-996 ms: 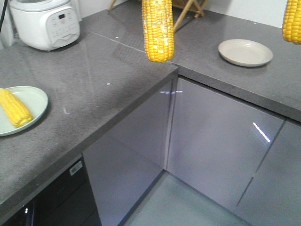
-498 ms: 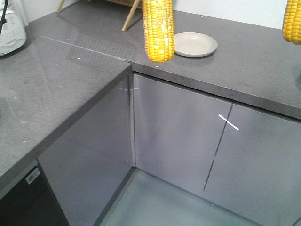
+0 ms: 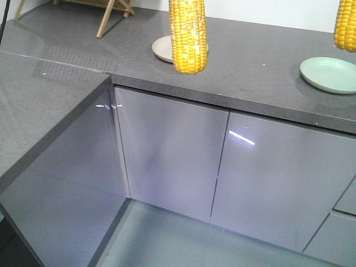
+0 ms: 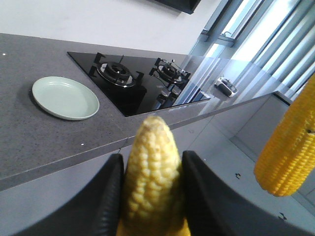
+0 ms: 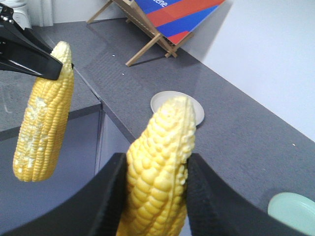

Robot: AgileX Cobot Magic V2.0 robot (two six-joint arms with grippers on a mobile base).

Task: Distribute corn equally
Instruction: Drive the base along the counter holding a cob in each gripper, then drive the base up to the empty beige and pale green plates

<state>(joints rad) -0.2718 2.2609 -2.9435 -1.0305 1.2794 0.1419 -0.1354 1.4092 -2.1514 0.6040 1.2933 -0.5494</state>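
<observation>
Two corn cobs hang in the air above the counter. In the front view, one cob with whitish patches hangs at top centre and the other at the top right edge. My left gripper is shut on the patchy cob, with black fingers on both sides. My right gripper is shut on the second cob. A beige plate lies partly behind the centre cob. A pale green plate lies bare to the right.
Grey stone counter forms an L with a corner at the left, over glossy cabinet doors. A black gas hob lies beyond the green plate. A wooden easel with a red-blue board stands at the back.
The front view has swung right along the counter: the rice cooker and the left plate holding a cob left the frame, and the green plate came in. Both held cobs keep their place in the frame.
</observation>
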